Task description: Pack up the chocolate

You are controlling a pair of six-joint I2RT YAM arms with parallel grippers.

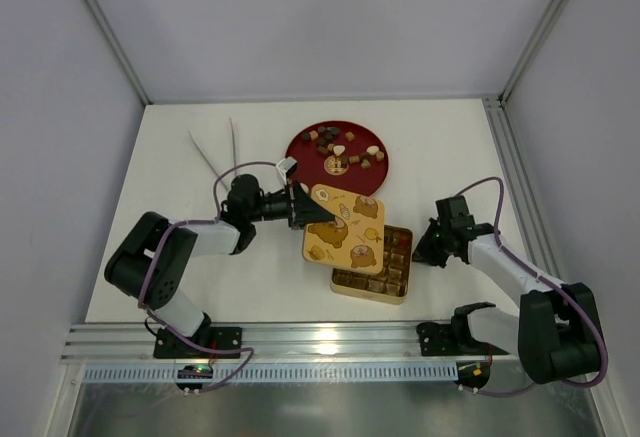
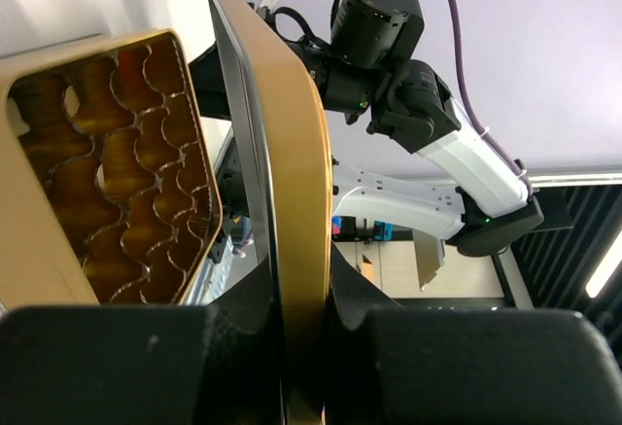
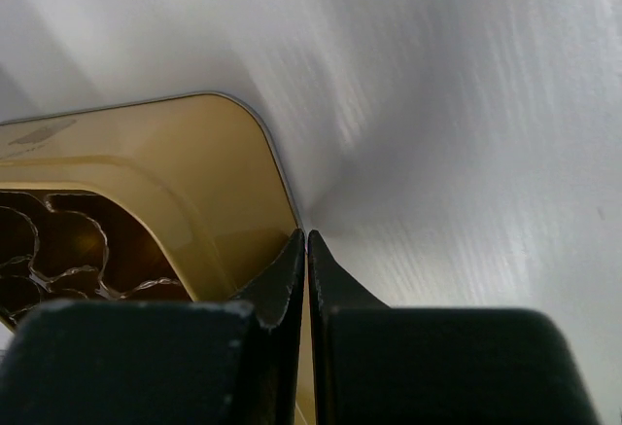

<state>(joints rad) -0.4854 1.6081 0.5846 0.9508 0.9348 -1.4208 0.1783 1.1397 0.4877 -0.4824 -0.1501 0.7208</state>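
The chocolate (image 1: 341,148), several small brown and cream pieces, lies on the round red plate (image 1: 299,145) at the back. My left gripper (image 1: 300,207) is shut on the edge of the tin's lid (image 1: 345,227), printed with bears, and holds it tilted over the left part of the square gold tin (image 1: 397,257). In the left wrist view the lid (image 2: 292,153) runs edge-on between my left gripper's (image 2: 303,279) jaws, beside the tin's brown cells (image 2: 107,172). My right gripper (image 1: 425,247) is shut against the outside of the tin's right wall (image 3: 243,182), with its tips (image 3: 307,240) pinched together.
Thin metal tweezers (image 1: 215,152) lie at the back left of the white table (image 1: 180,247). Grey walls enclose the table on three sides. A metal rail (image 1: 300,342) runs along the near edge. The right arm (image 2: 428,123) shows behind the lid in the left wrist view.
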